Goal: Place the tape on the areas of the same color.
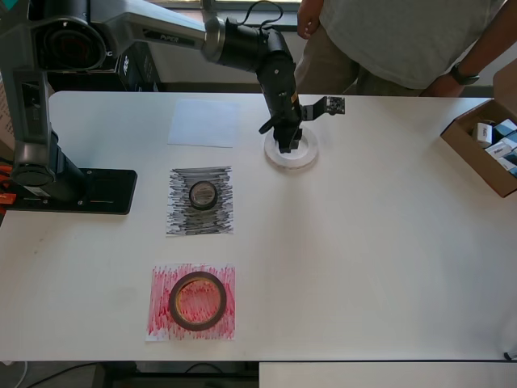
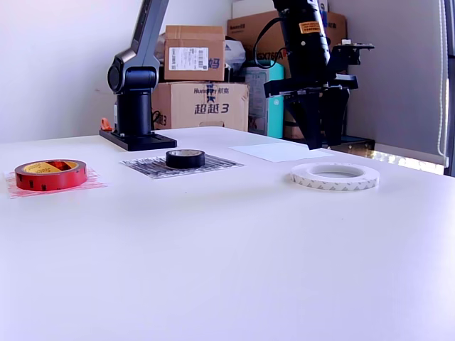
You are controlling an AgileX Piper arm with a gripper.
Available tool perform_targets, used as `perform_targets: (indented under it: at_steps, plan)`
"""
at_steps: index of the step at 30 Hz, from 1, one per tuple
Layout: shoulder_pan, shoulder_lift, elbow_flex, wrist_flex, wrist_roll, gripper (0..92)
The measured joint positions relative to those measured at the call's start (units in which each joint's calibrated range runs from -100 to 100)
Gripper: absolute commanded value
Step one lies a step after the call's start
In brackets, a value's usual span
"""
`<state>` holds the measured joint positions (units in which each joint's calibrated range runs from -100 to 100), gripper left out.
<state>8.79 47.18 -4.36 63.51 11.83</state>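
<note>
The whitish tape roll (image 1: 292,152) lies flat on the bare table, to the overhead view's right of the plain white sheet (image 1: 203,123). It also shows in the exterior view (image 2: 334,176), in front of the white sheet (image 2: 281,151). My gripper (image 1: 288,145) points down over the roll's hole and far rim. In the exterior view the gripper (image 2: 320,145) hangs a little above the roll, open and empty. The black tape roll (image 1: 203,195) sits on the black scribbled sheet (image 1: 199,222). The red tape roll (image 1: 196,301) sits on the red scribbled sheet (image 1: 161,311).
The arm's base (image 1: 69,190) stands at the overhead view's left edge of the table. A cardboard box (image 1: 485,149) with small items sits at the right edge. A person (image 1: 404,40) stands behind the table's far edge. Cartons (image 2: 199,78) are stacked behind the table.
</note>
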Motion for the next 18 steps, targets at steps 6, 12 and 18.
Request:
perform_targets:
  at_steps: [6, 12, 18]
  plan:
    - [-0.9, 0.0, 0.15, -1.45, -1.33, 41.9]
    - [-1.76, 0.0, 3.16, -0.14, -1.77, 42.0]
    - [-4.2, 0.0, 4.72, -0.16, -1.77, 50.2]
